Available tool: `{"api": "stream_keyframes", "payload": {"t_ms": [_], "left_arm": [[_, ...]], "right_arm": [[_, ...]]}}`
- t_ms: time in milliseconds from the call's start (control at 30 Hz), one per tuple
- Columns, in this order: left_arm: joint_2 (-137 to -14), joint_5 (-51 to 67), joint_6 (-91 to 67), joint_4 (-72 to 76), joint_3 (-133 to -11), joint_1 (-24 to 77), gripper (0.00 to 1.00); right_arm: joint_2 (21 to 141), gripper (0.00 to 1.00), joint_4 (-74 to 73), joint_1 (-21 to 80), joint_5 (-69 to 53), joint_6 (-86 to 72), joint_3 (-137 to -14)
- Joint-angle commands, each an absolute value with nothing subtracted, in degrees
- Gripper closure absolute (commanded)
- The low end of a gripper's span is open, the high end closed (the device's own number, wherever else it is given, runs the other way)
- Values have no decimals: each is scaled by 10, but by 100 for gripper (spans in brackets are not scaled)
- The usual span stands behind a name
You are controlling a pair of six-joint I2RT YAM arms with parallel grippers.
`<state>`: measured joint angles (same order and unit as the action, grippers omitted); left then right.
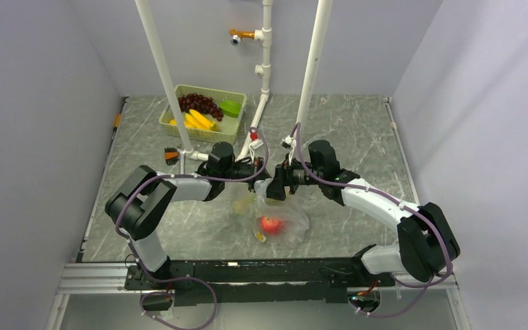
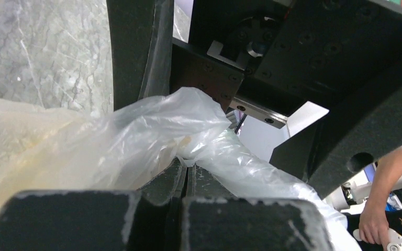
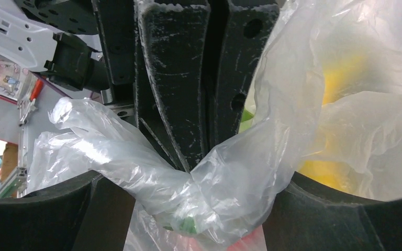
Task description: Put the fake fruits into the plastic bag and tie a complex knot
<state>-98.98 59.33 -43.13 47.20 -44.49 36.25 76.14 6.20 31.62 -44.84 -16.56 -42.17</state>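
The plastic bag (image 1: 290,218) lies at the table's middle with a red fruit (image 1: 270,224) and a yellowish one (image 1: 244,203) inside. My left gripper (image 1: 260,169) is shut on the bag's gathered top; in its wrist view the fingers (image 2: 209,183) pinch clear film (image 2: 152,130). My right gripper (image 1: 279,181) is open, and its jaws stand on either side of the twisted gather (image 3: 214,183), with a loose tail (image 3: 84,130) to the left. Yellow fruit (image 3: 340,78) shows through the film. Grapes (image 1: 199,103), bananas (image 1: 198,120) and a green fruit (image 1: 230,108) lie in the basket.
The pale green basket (image 1: 213,89) stands at the back left. Two white poles (image 1: 165,75) (image 1: 311,75) rise from the table just behind the grippers. A small orange and black object (image 1: 171,155) lies left of the left gripper. Grey walls close both sides.
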Motion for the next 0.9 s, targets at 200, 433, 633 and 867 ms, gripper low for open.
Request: {"api": "stream_keyframes", "payload": {"t_ms": [200, 433, 633, 867], "left_arm": [[-1007, 652, -428, 480, -504, 360, 100], [-981, 640, -404, 467, -466, 348, 100], [-980, 642, -404, 476, -468, 348, 100], [-982, 643, -426, 517, -459, 349, 100]], "right_arm": [[716, 22, 85, 324, -446, -138, -457], [651, 8, -110, 286, -447, -49, -490], [610, 19, -180, 217, -474, -47, -486], [610, 61, -148, 206, -504, -45, -441]]}}
